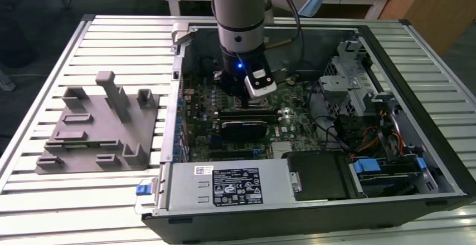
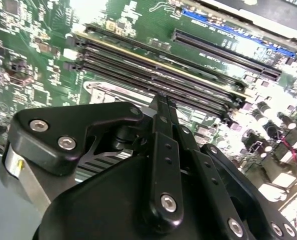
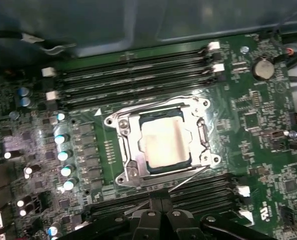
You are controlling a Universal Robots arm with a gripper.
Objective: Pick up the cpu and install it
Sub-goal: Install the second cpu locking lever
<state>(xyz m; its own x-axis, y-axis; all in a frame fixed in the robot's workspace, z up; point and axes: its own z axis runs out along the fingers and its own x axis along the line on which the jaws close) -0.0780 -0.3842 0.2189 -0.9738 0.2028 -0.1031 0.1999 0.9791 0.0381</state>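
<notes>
cpu: pale silver cpu [image 3: 161, 145] sits flat in the socket frame [image 3: 126, 165], looks seated to me.
pincer: pincer [image 3: 162, 204] pressed together, holding nothing, just beside the socket.
tip: I'd lift straight, no sideways drag across the motherboard [image 3: 258, 135].

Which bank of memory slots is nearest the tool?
The black slot bank across the silver-topped cpu from the round coin battery; the tool overlaps its edge.

Arm [image 1: 239, 28] vertical, gripper [image 3: 161, 212] fingers pressed together, pointing down.
</notes>
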